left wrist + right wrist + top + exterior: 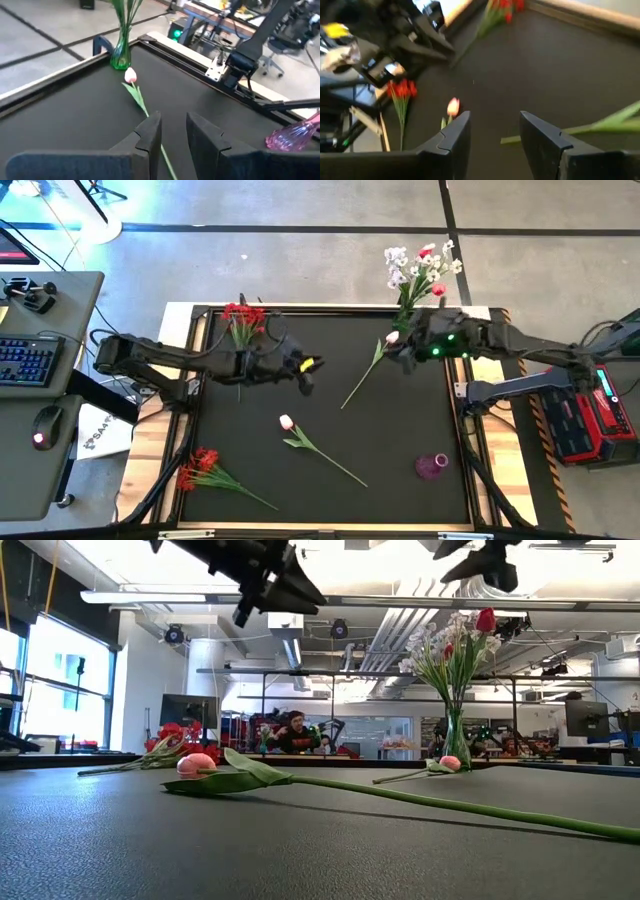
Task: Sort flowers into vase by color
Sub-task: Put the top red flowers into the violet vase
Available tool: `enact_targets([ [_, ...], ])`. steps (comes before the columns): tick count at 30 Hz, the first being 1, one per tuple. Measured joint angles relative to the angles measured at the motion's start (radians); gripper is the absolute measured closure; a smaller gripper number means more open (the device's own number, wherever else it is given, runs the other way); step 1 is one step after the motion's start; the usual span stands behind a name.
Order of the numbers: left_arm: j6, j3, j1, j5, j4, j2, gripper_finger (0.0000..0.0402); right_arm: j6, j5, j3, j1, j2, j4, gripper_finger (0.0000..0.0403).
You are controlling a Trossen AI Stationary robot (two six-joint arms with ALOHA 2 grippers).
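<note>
While both arms hang above the dark mat (400, 440), much of its matte, faintly grainy surface lies bare, with the widest open stretch between the middle and the right edge; a pale wooden border (330, 308) and a black rail frame it on all sides. The left gripper (306, 373) sits over the upper-left part of the mat, its two blunt black fingers (150, 135) slightly apart and holding nothing; the right gripper (400, 352) hovers near the far right corner, just beside the green glass vase (120, 56), its fingers (457, 132) likewise apart and empty. That vase stands at the far edge and already holds white-lavender sprigs (405, 265) and a red tulip (485, 620) on thin green stems. A pink tulip (392, 338) lies close to the vase, its long stem slanting toward the middle of the mat; another pink tulip (286, 421) rests near the centre, its smooth stem (450, 802) and one broad leaf running toward the near right. A bunch of red blossoms (242, 315) lies across the far-left edge; a second red bunch (200, 465) lies at the near-left corner, stems pointing inward. A pink glass vase (432, 467), ribbed and translucent, lies on its side near the lower right, well apart from every flower.
</note>
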Motion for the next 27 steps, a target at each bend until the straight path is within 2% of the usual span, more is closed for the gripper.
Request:
enact_targets([
  [4, -0.110, 0.000, -0.072, -0.087, -0.005, 0.008, 0.0324, 0.092, 0.012, 0.000, 0.068, 0.053, -0.039, 0.0249],
  [9, -0.231, 0.000, -0.120, -0.147, -0.024, 0.012, 0.0324, 0.211, 0.018, 0.000, 0.115, 0.124, -0.057, 0.0249],
  [14, -0.243, 0.000, -0.099, -0.001, -0.038, 0.018, 0.0324, 0.282, 0.031, 0.000, 0.174, 0.201, -0.069, 0.0249],
  [19, -0.216, 0.000, -0.041, 0.056, -0.044, 0.062, 0.0324, 0.357, 0.056, 0.000, 0.201, 0.246, -0.159, 0.0249],
  [22, -0.268, 0.000, 0.007, 0.060, -0.167, 0.064, 0.0324, 0.397, 0.070, -0.001, 0.201, 0.259, -0.235, 0.0249],
  [27, -0.348, 0.000, 0.156, 0.056, -0.519, -0.007, 0.0322, 0.478, 0.124, -0.001, 0.211, 0.259, -0.264, 0.0249],
])
